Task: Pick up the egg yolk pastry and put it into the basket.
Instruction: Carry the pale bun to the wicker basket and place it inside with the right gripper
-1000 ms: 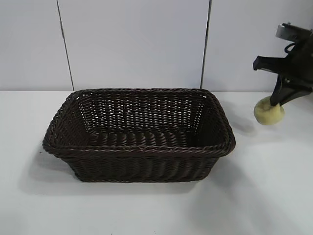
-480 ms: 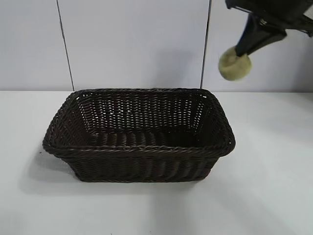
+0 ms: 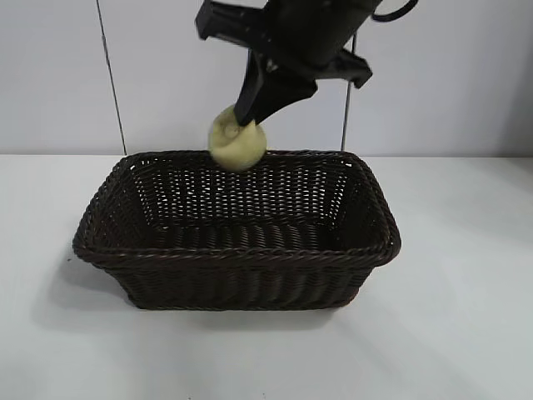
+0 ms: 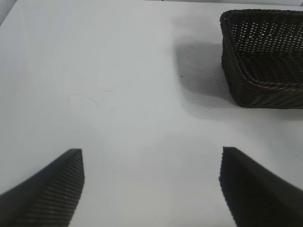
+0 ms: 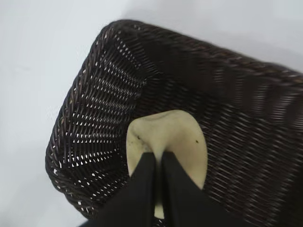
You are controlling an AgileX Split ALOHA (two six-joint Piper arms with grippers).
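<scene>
The dark brown wicker basket point(image 3: 237, 229) stands in the middle of the white table. My right gripper point(image 3: 243, 123) is shut on the pale-yellow egg yolk pastry point(image 3: 236, 142) and holds it in the air above the basket's back rim, left of its middle. In the right wrist view the pastry point(image 5: 173, 137) hangs pinched between the two black fingers point(image 5: 142, 189) over the basket's inside point(image 5: 236, 132). My left gripper point(image 4: 151, 165) is open and empty above bare table, apart from the basket point(image 4: 265, 56); it is out of the exterior view.
A white wall with two dark vertical seams point(image 3: 111, 75) stands behind the table. White tabletop point(image 3: 450, 317) lies around the basket on all sides.
My right gripper lifted the pastry off the table at the right, carried it up and leftward, and now holds it over the basket. The basket has not moved.
</scene>
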